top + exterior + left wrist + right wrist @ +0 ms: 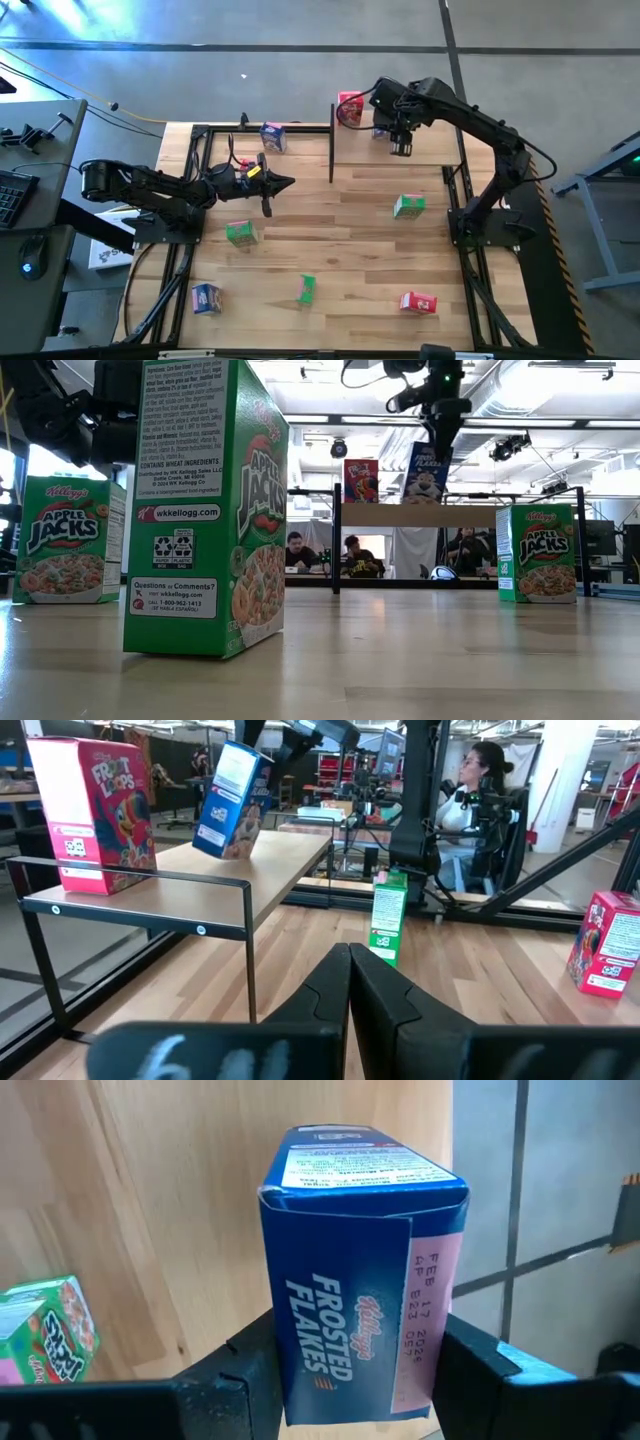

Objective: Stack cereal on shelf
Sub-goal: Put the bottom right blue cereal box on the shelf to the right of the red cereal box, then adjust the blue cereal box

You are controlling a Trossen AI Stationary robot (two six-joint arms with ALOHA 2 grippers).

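**Second box going onto the shelf, seven still on the counter**

The right end effector [401, 148] grips a blue box [360, 1330] between its fingers and holds it tilted above the shelf [430, 150], at the counter's [340, 250] far right. It seems not yet set down, though the pictures cannot quite settle that. One red box [350, 108] already stands on the shelf's far left corner. The task looks early: one box placed, one in delivery, the rest waiting.

Count from the high view, nine boxes in all:
- Red: three. One on the shelf, one [418, 302] lying near the counter's front right.
- Blue: three. One in the right end effector, one [273, 137] at the far edge beside the shelf, one [206, 298] at the front left.
- Green: three. One [408, 206] in front of the shelf, one [240, 233] left of centre, one [306, 289] near the front middle.

The third red box shows only partly, beneath the left arm.

The left end effector [268, 182] hangs over the counter's left half, clenched and empty, pointing towards the shelf.
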